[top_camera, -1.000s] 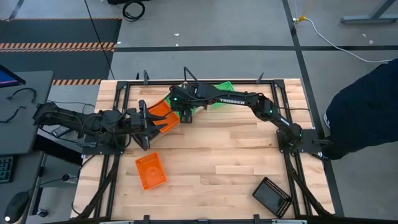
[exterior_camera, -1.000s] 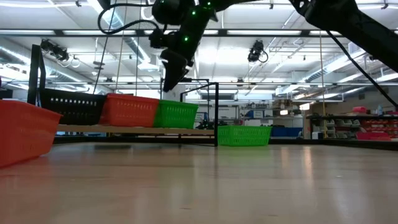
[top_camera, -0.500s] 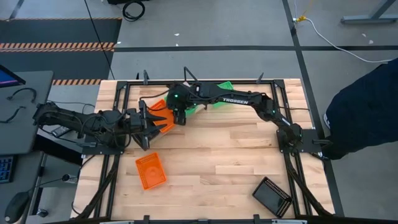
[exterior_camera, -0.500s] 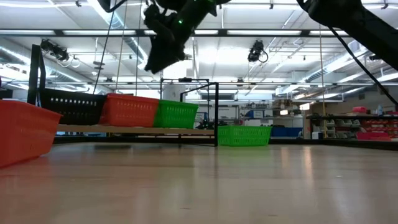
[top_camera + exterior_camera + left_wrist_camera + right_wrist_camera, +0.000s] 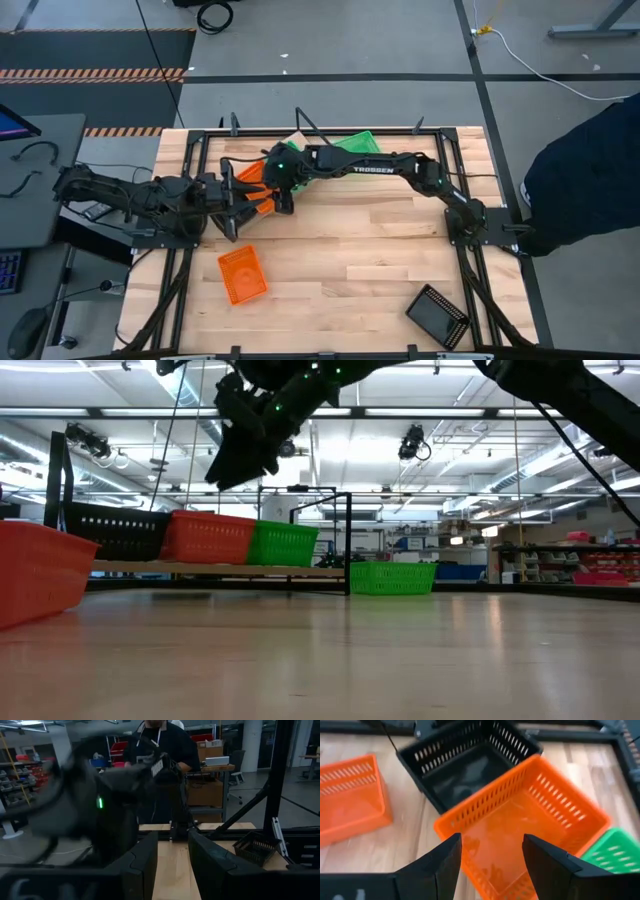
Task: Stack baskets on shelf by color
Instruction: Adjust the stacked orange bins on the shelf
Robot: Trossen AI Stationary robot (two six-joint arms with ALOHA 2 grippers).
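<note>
The right gripper (image 5: 281, 196) has swung left from above the green basket (image 5: 352, 145) and now hovers, jaws spread and empty, over the orange basket (image 5: 520, 830) on the shelf (image 5: 215, 568). The left gripper (image 5: 232, 197) waits beside it, unchanged, jaws parted. Another orange basket (image 5: 242, 274) lies on the table.

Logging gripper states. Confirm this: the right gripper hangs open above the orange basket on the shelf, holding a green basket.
Not quite. The right gripper does hang open above the orange basket on the shelf, but it holds nothing: the right wrist view shows only empty space between its fingers.
</note>
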